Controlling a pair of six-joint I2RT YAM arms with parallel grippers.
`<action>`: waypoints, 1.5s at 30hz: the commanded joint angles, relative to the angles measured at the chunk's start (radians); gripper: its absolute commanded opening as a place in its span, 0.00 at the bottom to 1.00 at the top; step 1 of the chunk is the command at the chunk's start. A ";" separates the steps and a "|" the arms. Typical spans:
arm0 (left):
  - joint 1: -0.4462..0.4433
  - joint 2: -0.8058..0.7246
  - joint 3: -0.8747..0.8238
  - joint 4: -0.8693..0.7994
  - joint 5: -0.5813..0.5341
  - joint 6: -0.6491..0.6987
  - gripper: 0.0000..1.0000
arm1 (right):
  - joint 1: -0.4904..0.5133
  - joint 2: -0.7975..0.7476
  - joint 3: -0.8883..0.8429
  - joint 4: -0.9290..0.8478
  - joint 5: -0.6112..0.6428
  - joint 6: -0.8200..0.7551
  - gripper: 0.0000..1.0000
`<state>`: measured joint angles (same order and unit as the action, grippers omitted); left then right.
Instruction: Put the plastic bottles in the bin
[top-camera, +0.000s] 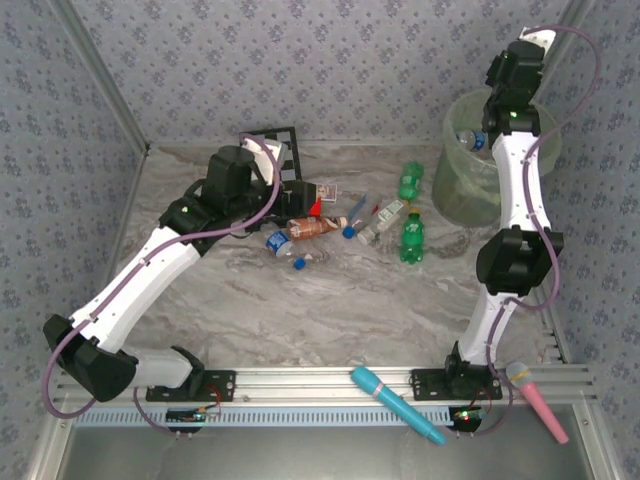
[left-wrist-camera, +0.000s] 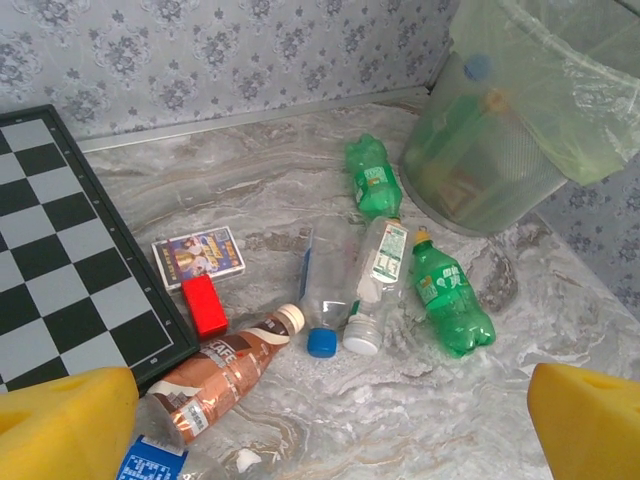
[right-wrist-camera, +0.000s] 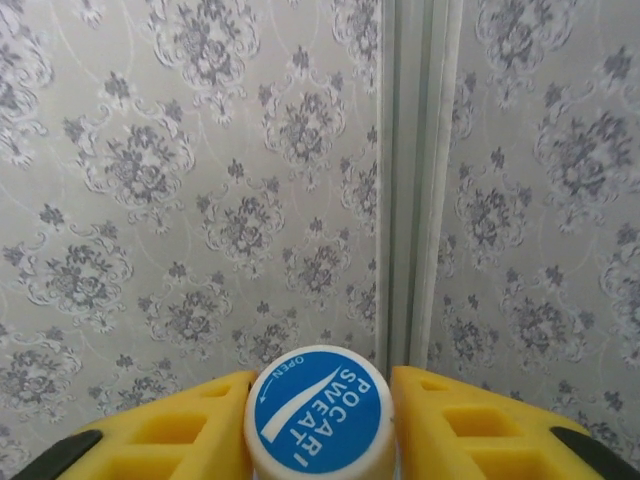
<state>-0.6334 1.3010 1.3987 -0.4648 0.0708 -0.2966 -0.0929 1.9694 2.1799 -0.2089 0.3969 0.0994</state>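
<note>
Several plastic bottles lie mid-table: two green ones (left-wrist-camera: 372, 178) (left-wrist-camera: 450, 298), three clear ones (left-wrist-camera: 382, 270) (left-wrist-camera: 325, 290) and a brown one (left-wrist-camera: 225, 375). My left gripper (left-wrist-camera: 330, 420) hovers open high above and in front of them, with nothing between its yellow fingers (left-wrist-camera: 70, 420). The bin (top-camera: 455, 185), lined with a pale green bag, stands at the back right and holds bottles. My right gripper (right-wrist-camera: 320, 430) is raised over the bin's rim. A white bottle's blue Pocari Sweat cap (right-wrist-camera: 320, 415) sits between its fingers, touching both. That bottle (top-camera: 468, 138) hangs over the bin.
A chessboard (left-wrist-camera: 70, 250) lies left of the bottles, with a card box (left-wrist-camera: 198, 255) and a small red block (left-wrist-camera: 205, 305) beside it. A blue microphone stick (top-camera: 395, 403) and a pink one (top-camera: 537, 400) rest on the near rail. Patterned walls close in the back and sides.
</note>
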 joint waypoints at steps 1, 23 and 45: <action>0.009 -0.030 0.030 0.021 -0.022 0.019 1.00 | -0.006 0.029 0.088 -0.042 0.001 0.007 0.81; 0.024 -0.030 -0.005 0.009 -0.039 -0.009 1.00 | 0.059 -0.104 0.004 -0.129 -0.065 -0.023 1.00; 0.254 -0.085 -0.281 -0.105 -0.083 -0.312 1.00 | 0.445 -0.290 -0.430 -0.274 -0.112 -0.064 1.00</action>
<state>-0.3820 1.2686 1.1358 -0.5571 -0.0147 -0.5503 0.3191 1.7031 1.7805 -0.4286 0.3050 0.0605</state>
